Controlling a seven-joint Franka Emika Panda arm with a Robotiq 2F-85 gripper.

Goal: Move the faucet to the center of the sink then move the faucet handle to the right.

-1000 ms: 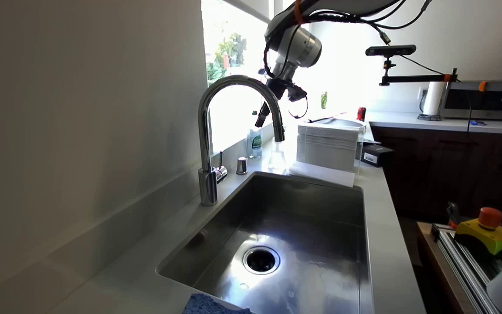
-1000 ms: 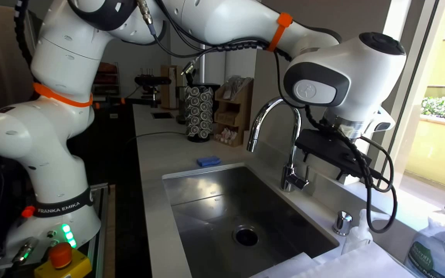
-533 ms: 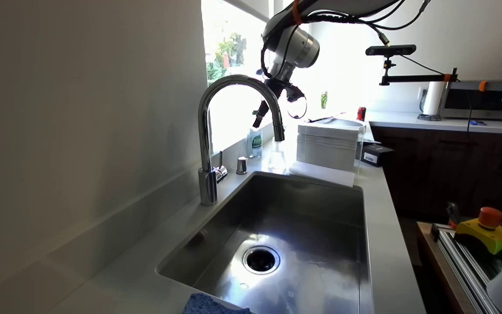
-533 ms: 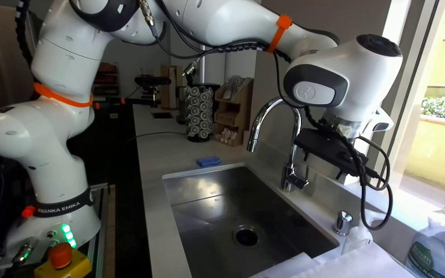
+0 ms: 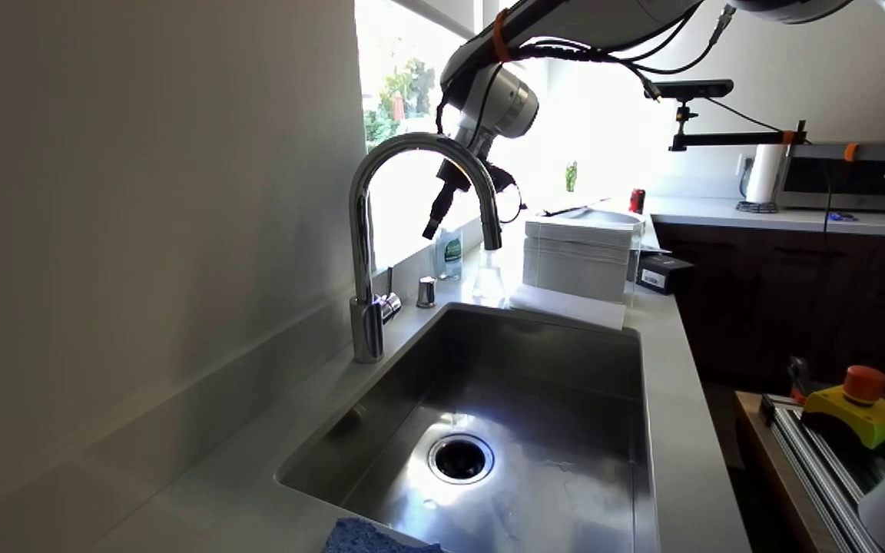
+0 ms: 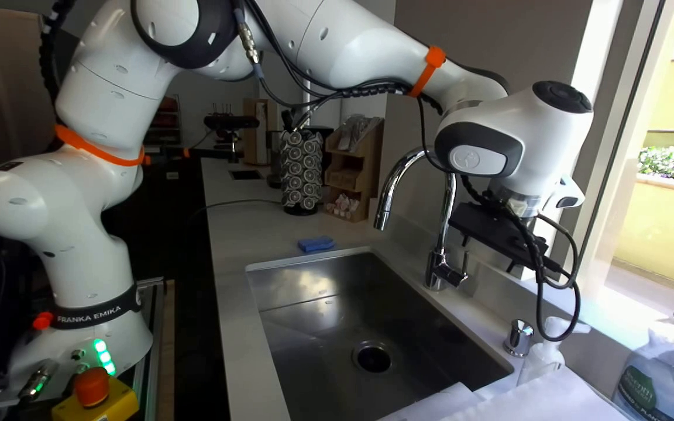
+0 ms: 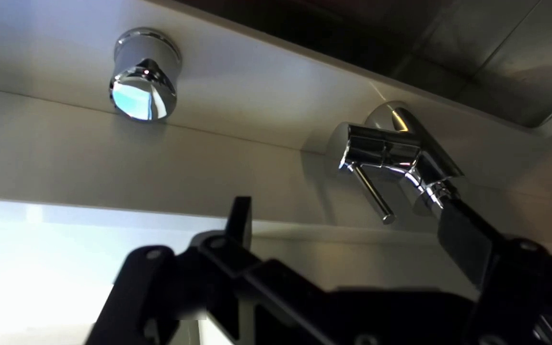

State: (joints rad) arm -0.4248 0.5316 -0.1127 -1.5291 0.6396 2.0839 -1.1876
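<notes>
The chrome faucet (image 5: 360,238) stands at the back rim of the steel sink (image 5: 550,399), its spout arching over the basin; it also shows in an exterior view (image 6: 443,216). Its thin lever handle (image 7: 372,194) stands upright on the side of the faucet base and shows in both exterior views (image 5: 389,281) (image 6: 465,261). In the wrist view my gripper (image 7: 345,225) is open and empty, the handle's end between and beyond its fingertips. In an exterior view the gripper (image 5: 432,229) hangs by the window, apart from the faucet. The arm's black camera mount hides the fingers in an exterior view.
A chrome cap (image 7: 145,76) stands on the counter beside the faucet. A pump bottle (image 6: 542,365) and a soap bottle (image 6: 656,374) stand by the window. A white stack (image 5: 581,257) is at the sink's end. A blue sponge (image 6: 316,244) lies at the opposite end.
The arm has moved down and closer to the faucet, shifting left in one exterior view. The faucet and handle have not moved.
</notes>
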